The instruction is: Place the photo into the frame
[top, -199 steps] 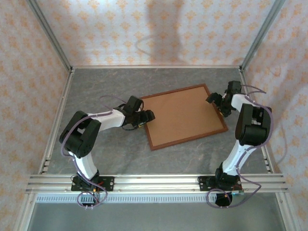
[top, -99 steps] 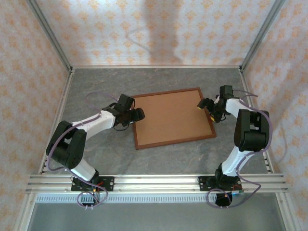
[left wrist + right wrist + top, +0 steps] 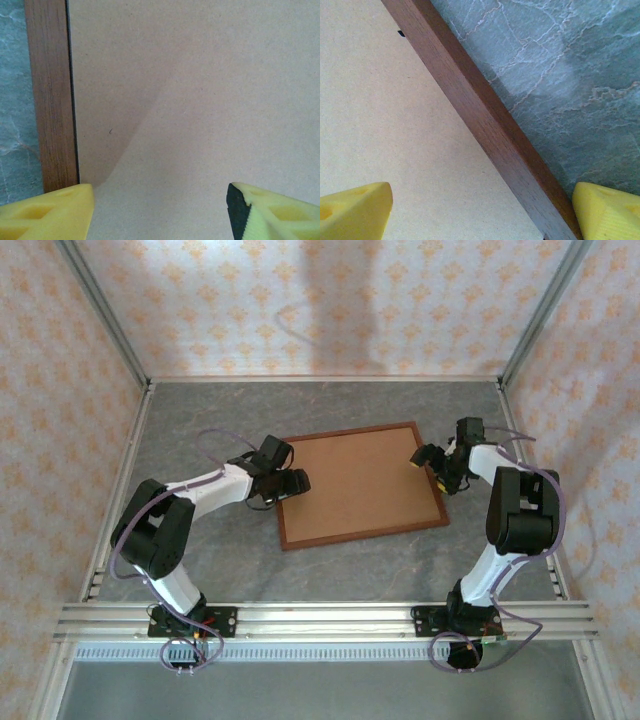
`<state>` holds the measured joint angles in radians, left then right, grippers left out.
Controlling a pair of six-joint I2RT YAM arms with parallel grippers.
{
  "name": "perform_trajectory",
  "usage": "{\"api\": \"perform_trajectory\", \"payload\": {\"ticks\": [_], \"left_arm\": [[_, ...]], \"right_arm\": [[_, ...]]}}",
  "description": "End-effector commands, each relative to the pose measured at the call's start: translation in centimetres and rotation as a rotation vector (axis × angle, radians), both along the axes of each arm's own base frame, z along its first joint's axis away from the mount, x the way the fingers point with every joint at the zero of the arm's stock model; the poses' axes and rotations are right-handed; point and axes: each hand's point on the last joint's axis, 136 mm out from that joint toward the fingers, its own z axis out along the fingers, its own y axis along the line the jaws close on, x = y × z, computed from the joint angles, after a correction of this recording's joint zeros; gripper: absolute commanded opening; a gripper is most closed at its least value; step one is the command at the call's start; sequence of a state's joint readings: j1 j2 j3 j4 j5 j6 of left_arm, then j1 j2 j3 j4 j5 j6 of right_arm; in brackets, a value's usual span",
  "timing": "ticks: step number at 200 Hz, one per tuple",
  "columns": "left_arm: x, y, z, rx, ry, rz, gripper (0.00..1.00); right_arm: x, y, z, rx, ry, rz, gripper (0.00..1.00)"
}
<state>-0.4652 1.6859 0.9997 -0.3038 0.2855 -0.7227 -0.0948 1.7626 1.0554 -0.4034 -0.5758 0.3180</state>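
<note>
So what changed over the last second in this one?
The frame, backing board showing, slid left and turned slightly, then stopped. The right gripper moved left with its right edge; the left gripper pulled back left, then eased right again. Both stayed open, gripping nothing.

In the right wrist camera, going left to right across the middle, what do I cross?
Plain brown backing board → the frame, its reddish wooden moulding running diagonally → grey marbled table.

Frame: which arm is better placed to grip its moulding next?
Likely right: the right tool straddles the frame, one side over the backing board, the other over the table; the left tool hangs mostly over the board.
</note>
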Motion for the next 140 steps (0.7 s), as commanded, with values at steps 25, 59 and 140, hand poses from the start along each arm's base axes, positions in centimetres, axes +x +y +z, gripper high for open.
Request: {"api": "perform_trajectory", "payload": {"ticks": [25,59,140], "left_arm": [[-0.4,0.08,-0.3,0.052,0.012,-0.03,0.71],[-0.49,0.16,-0.73,0.07,0.02,-0.031,0.71],[-0.97,0.91,-0.23,0.093,0.005,-0.012,0.71]], "right_arm": [[-1.49,0.89,-1.15,0.035,0.079,0.006,0.93],[-1.51,0.89,-1.17,0.036,0.08,0.006,0.92],[-1.5,0.9,-1.34,0.035,0.087,0.009,0.92]]}}
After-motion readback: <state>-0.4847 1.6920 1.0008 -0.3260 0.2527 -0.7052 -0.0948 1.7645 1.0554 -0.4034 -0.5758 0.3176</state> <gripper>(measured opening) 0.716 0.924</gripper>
